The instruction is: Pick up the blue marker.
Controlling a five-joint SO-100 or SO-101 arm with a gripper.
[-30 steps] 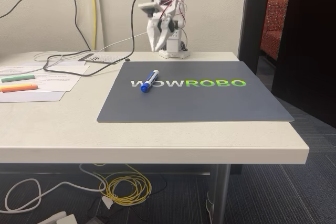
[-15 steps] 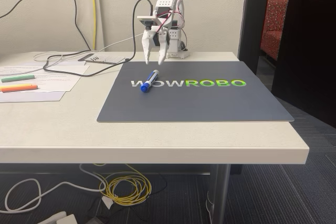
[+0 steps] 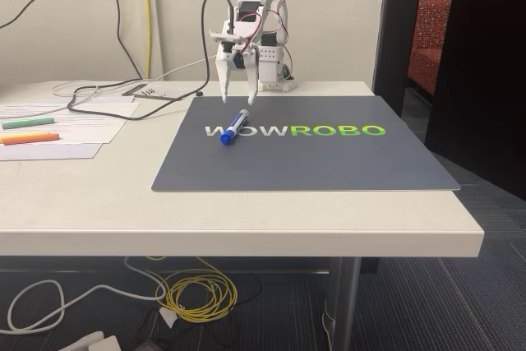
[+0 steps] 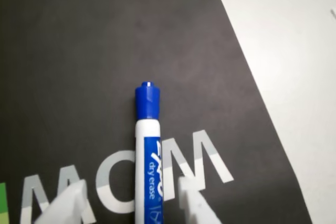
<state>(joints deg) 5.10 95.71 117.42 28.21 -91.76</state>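
- Blue marker (image 3: 234, 127) lies flat on the dark mat (image 3: 329, 162), across the white "WOW" lettering at the start of the printed logo. In the fixed view it runs on a diagonal, blue cap toward the camera, other end toward the arm.
- Gripper (image 3: 235, 101) hangs just above the far end of the marker, fingers pointing down, part open, nothing held. No contact visible between fingertips and barrel.
- In the wrist view the marker (image 4: 148, 156) runs straight up the picture between the two white fingertips (image 4: 190, 203), one on each side of the barrel, clear gaps both sides. Likely the wrist has been turned so the fingers close across the barrel rather than along it, the sensible line for a thin round thing.
- Judgement: approach stage, lined up but not down. Fingers straddle the labelled part of the barrel, not the cap; a grip there should sit nearer the marker's middle and tip less on the lift.
- Risk, as a guess: a round barrel on a smooth mat may roll if one finger touches first.
- Left of the mat, well apart from the marker: green highlighter (image 3: 27, 122) and orange highlighter (image 3: 29, 138) on loose papers (image 3: 78, 125). Not in the gripper's line.
- Arm base (image 3: 273, 81) stands behind the mat's far edge, so the marker sits within short reach.
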